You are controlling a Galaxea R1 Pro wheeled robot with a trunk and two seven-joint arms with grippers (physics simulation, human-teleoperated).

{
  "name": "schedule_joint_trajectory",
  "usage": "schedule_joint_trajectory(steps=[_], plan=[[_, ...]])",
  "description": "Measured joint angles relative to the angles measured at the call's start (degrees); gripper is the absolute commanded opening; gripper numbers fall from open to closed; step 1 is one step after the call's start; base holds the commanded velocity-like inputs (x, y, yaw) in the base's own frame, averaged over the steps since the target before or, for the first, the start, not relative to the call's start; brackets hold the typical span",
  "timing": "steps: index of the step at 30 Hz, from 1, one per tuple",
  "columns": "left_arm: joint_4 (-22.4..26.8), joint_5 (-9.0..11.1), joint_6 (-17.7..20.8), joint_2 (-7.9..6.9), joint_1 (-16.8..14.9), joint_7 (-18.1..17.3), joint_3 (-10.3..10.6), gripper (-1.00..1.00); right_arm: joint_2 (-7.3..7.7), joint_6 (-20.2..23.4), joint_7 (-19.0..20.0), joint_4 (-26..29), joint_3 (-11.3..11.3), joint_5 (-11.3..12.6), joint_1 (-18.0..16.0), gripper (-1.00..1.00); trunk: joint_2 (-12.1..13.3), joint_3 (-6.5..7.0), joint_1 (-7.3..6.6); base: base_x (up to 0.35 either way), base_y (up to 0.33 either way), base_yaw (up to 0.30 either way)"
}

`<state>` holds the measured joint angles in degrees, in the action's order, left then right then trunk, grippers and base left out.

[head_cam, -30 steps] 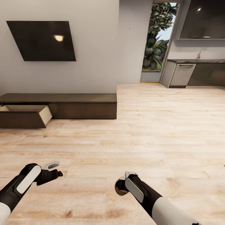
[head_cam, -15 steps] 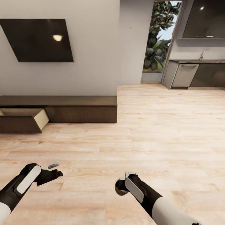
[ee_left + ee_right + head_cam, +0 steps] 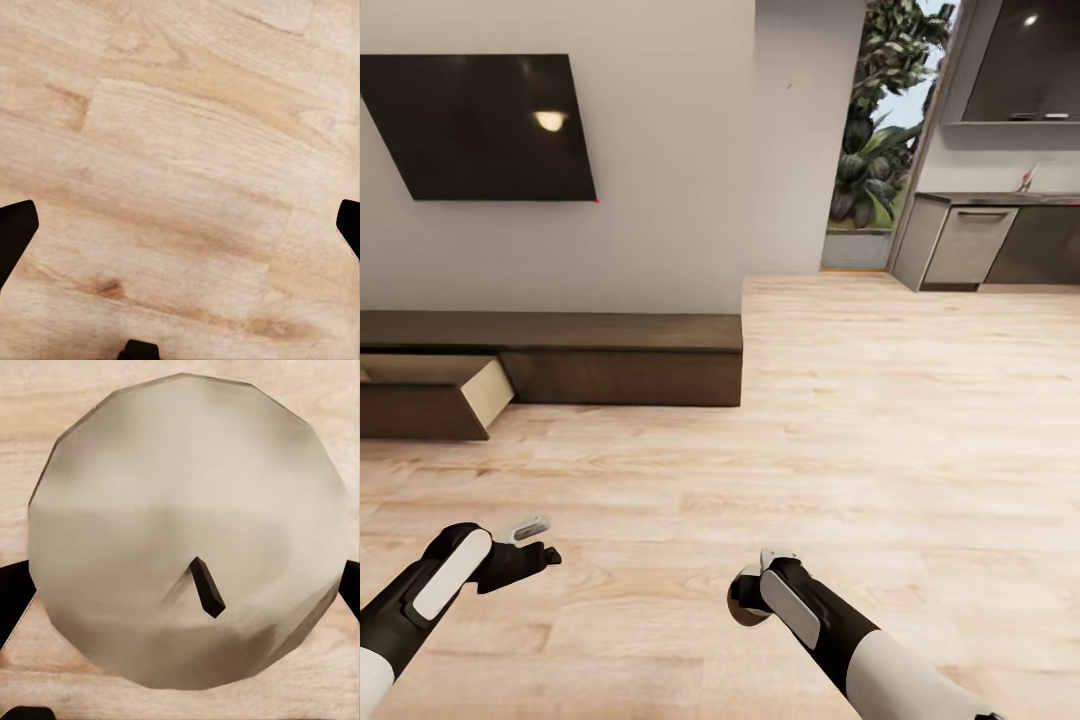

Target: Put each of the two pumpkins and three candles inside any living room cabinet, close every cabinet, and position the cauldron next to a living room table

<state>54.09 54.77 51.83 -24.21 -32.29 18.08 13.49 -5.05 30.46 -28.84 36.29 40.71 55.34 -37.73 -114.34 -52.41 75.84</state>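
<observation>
A tan-grey candle (image 3: pixel 187 525) with a short dark wick sits between the fingers of my right gripper (image 3: pixel 180 592), which is shut on it. In the head view, the right gripper (image 3: pixel 745 603) hangs low over the wooden floor, with the candle (image 3: pixel 741 600) at its tip. My left gripper (image 3: pixel 538 541) is open and empty; in the left wrist view, its fingertips (image 3: pixel 15 232) are spread wide over bare floorboards. The long, low, dark brown cabinet (image 3: pixel 610 360) stands against the wall ahead on the left, its leftmost drawer (image 3: pixel 430 395) pulled open. The pumpkins and cauldron are out of view.
A dark TV (image 3: pixel 480 125) hangs on the wall above the cabinet. A doorway with plants (image 3: pixel 880 150) and a kitchen counter (image 3: pixel 980 240) lie at the back right. Light wooden floor (image 3: pixel 840 450) stretches between me and the cabinet.
The whole head view has shifted a little, so the camera has moved; the cabinet now sits slightly lower and further right in it. Both arms keep their pose.
</observation>
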Motion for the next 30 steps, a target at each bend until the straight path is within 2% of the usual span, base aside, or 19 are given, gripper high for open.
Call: schedule_joint_trajectory(steps=[15, 30], plan=[[0.0, 0.0, 0.0, -0.02, 0.0, 0.0, 0.02, 1.0, -0.02, -0.01, 0.0, 0.0, 0.0, -0.03, 0.0, -1.0, 0.0, 0.0, 0.0, 0.311, 0.0, 0.108], [0.0, 0.01, 0.0, -0.04, 0.02, 0.0, -0.05, 1.0, -0.08, 0.01, 0.0, -0.01, 0.01, -0.01, 0.0, -1.0, 0.0, 0.0, 0.03, 0.024, 0.0, 0.258]])
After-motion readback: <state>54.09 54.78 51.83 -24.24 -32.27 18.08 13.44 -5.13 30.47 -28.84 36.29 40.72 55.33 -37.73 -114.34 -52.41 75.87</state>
